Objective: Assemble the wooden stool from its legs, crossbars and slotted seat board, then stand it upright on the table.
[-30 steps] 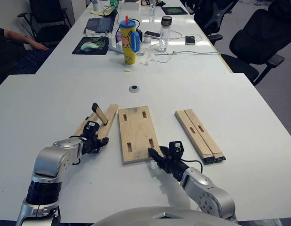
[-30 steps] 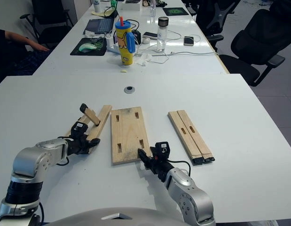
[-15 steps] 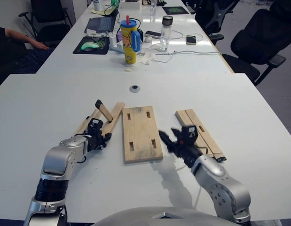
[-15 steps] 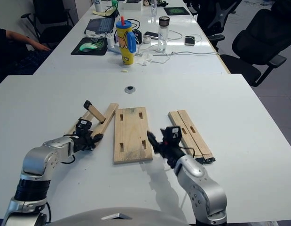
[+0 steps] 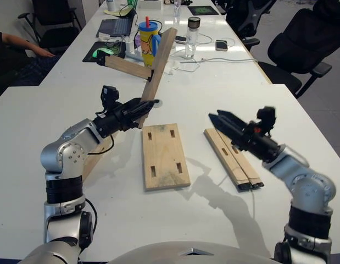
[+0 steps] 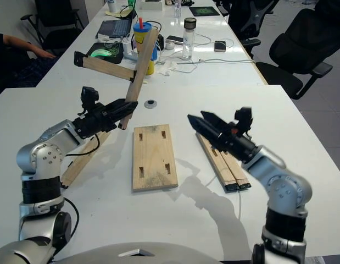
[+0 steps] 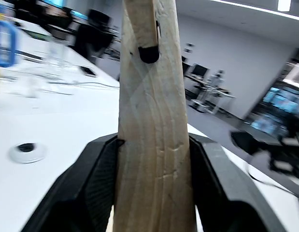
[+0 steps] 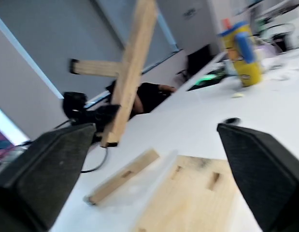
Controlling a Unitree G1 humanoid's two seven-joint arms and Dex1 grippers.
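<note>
The left gripper (image 5: 143, 108) gripped the lower end of a leg (image 5: 159, 60) with a crossbar (image 5: 126, 67) joined to it, held in the air left of the seat board (image 5: 164, 155). The right gripper (image 5: 218, 117), fingers spread wide, hung above two paired legs (image 5: 234, 158) lying right of the board.

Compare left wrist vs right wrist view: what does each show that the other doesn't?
Left wrist view: pads of the left hand pressed on both sides of the raised leg, and a dark notch. Right wrist view: open right hand, slotted seat board, a second leg flat on the table, the attached crossbar. Both: the raised leg.
</note>
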